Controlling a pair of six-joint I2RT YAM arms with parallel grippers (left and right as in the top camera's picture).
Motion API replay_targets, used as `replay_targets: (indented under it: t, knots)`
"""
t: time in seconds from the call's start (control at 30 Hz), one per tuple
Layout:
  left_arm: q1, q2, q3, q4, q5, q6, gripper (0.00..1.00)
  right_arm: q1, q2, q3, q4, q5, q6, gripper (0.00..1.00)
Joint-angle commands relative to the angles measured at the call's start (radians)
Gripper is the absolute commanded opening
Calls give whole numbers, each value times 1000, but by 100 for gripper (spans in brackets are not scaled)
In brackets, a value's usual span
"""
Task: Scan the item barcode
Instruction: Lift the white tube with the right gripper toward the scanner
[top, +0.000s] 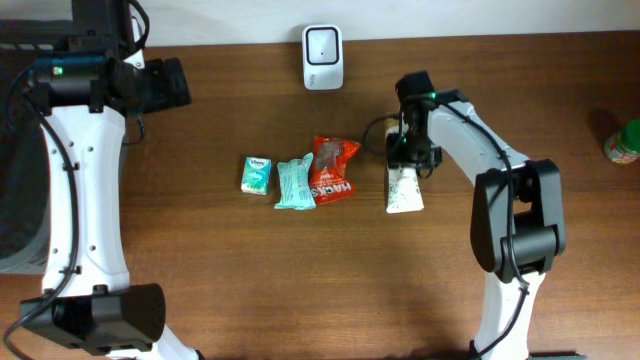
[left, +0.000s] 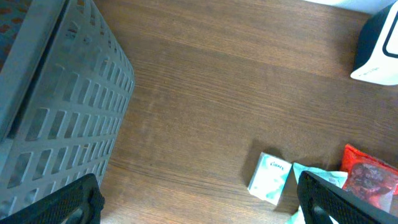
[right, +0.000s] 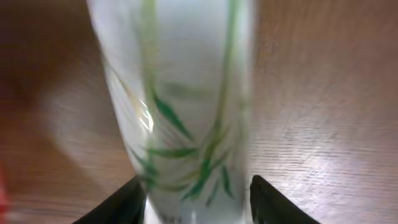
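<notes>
Overhead: the tube (top: 405, 195) lies flat on the table (top: 300, 280), at 3 o'clock from the red bag (top: 333, 168) and 5 o'clock from the white scanner (top: 323, 57). Its long axis runs 12 to 6, with the wide flat end toward 6. The 12 o'clock end is hidden under the right gripper (top: 410, 155). At 3 o'clock a green object (top: 623, 142) is cut off by the frame edge.

Left wrist: the left gripper (left: 199, 208) is spread wide with nothing between its fingers (left: 62, 202). A grey basket (left: 56, 106) fills 9 o'clock. The scanner is clipped at 2 o'clock and the red bag at 4.

Right wrist: the tube, blurred, runs from 6 to 12. The right gripper's fingers (right: 134, 199) straddle it, partly closed, right at its sides. I cannot tell whether they grip it. Any barcode is unreadable.
</notes>
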Motion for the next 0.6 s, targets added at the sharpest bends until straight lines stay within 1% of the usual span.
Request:
replay_targets:
  t: [0.0, 0.1, 0.13, 0.27, 0.3, 0.43, 0.5, 0.57]
  knots:
    - [-2, -2, 14, -2, -7, -12, 99, 21, -4, 154, 0, 0, 6, 45]
    - [-2, -2, 14, -2, -7, -12, 99, 39, -4, 234, 0, 2, 6, 45]
    - [-2, -2, 14, -2, -7, -12, 99, 42, -4, 239, -3, 33, 6, 55]
    - [-2, -2, 14, -2, -7, -12, 99, 39, -3, 195, -79, 205, 6, 65]
    - [-2, -2, 14, -2, -7, -12, 99, 39, -3, 169, -92, 210, 5, 71]
    - [-2, -2, 14, -2, -7, -12, 99, 39, -3, 42, -78, 209, 6, 73]
    - [-2, -2, 14, -2, -7, -12, 99, 46, -3, -42, -14, 174, 6, 73]
    - [-2, -2, 14, -2, -7, -12, 99, 57, -3, -80, 29, 164, 6, 73]
